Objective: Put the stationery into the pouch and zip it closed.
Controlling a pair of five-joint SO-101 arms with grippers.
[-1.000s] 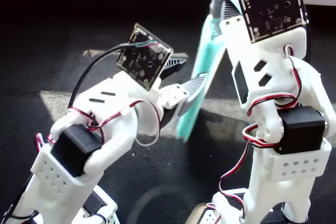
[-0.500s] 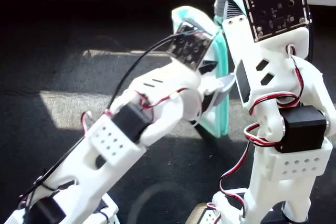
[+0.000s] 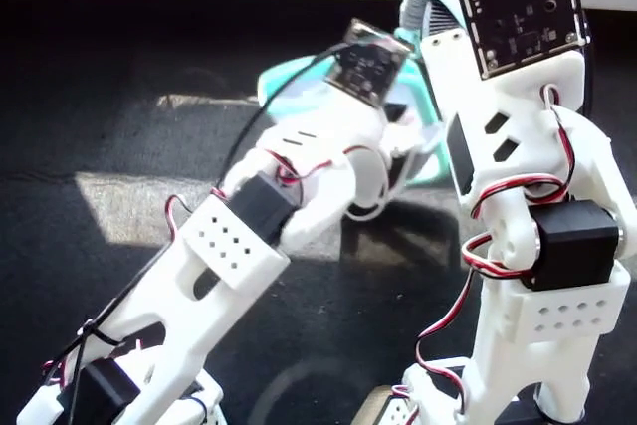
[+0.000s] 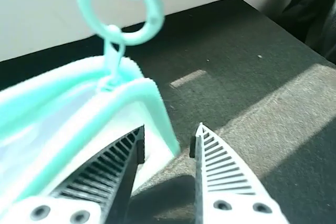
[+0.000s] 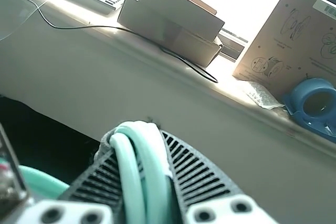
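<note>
1. soft mint-green fabric pouch (image 3: 284, 87): sits tilted at the far side of the black table mat (image 3: 119, 276), betw the two arms. it's partly hidden behind the left arm (image 3: 249, 236). we can't tell if its low edge touches the mat.
2. right gripper (image 5: 139, 136): closed tight on the pouch's mint strap loop, which fills the gap betw its dark ribbed fingers. in the high view it sits atop the upright white right arm (image 3: 518, 196).
3. left gripper (image 4: 169, 129): jaws about halfway apart, gripping nothing. a corner of the pouch pokes into the gap, just beside one ribbed finger; we can't tell if they touch.
4. mint plastic ring pull (image 4: 118, 1): held up above the pouch by the strap, joined by a small link to the pouch's top end, beyond the left fingertips and apart from them.
5. the left arm stretches from the near-left corner up to the pouch, w/ its dark wrist camera board (image 3: 368, 67) in front of the pouch.
6. pouch's side panel looks pale in the left wrist view; we can't make out any contents.
7. bkgd: a sunlit strip (image 3: 129, 206) runs across the mat. behind the right gripper is a white sill (image 5: 94, 22) w/ cardboard boxes (image 5: 173, 19) and a blue round holder (image 5: 315, 103).
</note>
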